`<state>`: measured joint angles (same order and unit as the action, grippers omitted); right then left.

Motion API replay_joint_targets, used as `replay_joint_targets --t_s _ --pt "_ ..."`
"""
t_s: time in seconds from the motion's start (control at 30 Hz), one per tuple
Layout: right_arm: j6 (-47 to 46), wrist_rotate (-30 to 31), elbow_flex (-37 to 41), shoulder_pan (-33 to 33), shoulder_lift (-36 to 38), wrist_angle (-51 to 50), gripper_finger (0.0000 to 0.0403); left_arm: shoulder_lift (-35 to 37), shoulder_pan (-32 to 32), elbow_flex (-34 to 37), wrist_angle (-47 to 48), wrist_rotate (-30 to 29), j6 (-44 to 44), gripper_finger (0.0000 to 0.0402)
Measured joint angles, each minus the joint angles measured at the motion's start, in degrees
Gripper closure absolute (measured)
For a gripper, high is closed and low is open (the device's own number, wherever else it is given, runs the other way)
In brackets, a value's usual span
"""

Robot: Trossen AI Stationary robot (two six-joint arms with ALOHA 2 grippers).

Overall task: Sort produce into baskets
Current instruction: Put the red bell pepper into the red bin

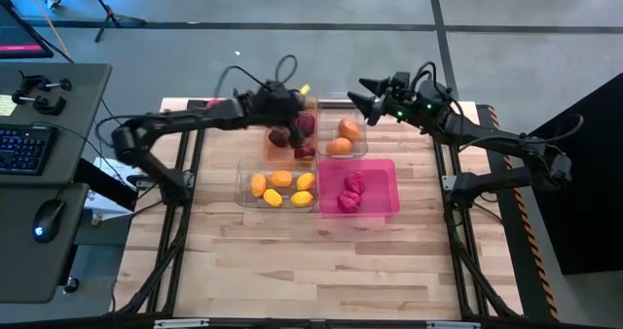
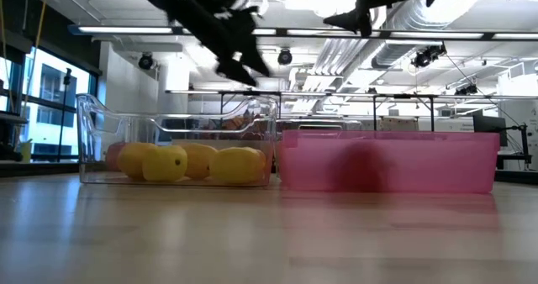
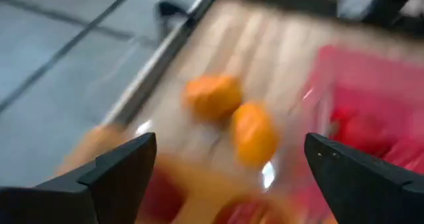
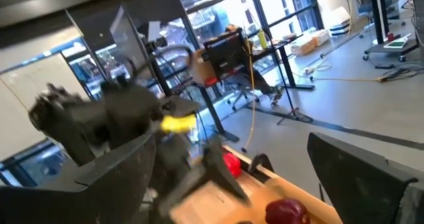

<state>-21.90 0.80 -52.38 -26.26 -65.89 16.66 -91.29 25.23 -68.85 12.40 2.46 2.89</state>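
My left gripper (image 1: 292, 125) hangs wide open and empty over the orange bin (image 1: 289, 134) near the table's far edge, maroon produce (image 1: 305, 151) directly below

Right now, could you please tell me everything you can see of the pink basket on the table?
The pink basket is a shallow rectangular bin of translucent pink plastic with straight walls and rounded corners. It sits flat and upright on the wooden table, right beside the clear basket of yellow produce and just in front of the clear basket holding orange produce. Inside lie a few bright pink-red produce pieces, grouped toward its left half. Neither gripper touches it.
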Motion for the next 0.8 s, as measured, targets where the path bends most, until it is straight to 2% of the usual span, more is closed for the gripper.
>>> replay_joint_targets --t_s 0.07,0.17,0.23,0.3,0.47,0.6,0.7,0.8 --pt "0.3 0.2 0.0 0.0 0.0 -1.1 0.002 4.2 1.6 0.0 8.3 -4.4 2.4 0.0031" --pt "0.4 1.9 0.0 0.0 0.0 -3.1 0.002 9.9 4.4 0.0 18.8 -14.8 3.8 0.0031" --pt "0.3 2.9 0.0 0.0 0.0 -4.5 0.002 13.0 6.6 0.7 22.9 -22.6 1.5 0.0031" --pt "0.0 3.9 0.0 0.0 0.0 -5.7 0.002 15.4 9.7 2.3 24.4 -26.9 -2.2 0.0032" --pt "-1.6 5.1 0.0 0.0 0.0 -7.5 0.002 15.8 20.6 7.4 27.0 -21.6 -11.1 0.0032" --pt "-1.8 5.0 0.0 0.0 0.0 -7.6 0.002 10.8 28.4 7.7 30.1 -20.7 -16.2 0.0032" --pt "-2.0 5.1 0.0 0.0 0.0 -7.7 0.002 6.4 32.4 6.1 30.9 -18.4 -16.8 0.0032" --pt "-2.0 5.1 0.0 0.0 -0.2 -7.8 0.002 1.1 34.8 4.4 32.9 -18.8 -15.8 0.0032"
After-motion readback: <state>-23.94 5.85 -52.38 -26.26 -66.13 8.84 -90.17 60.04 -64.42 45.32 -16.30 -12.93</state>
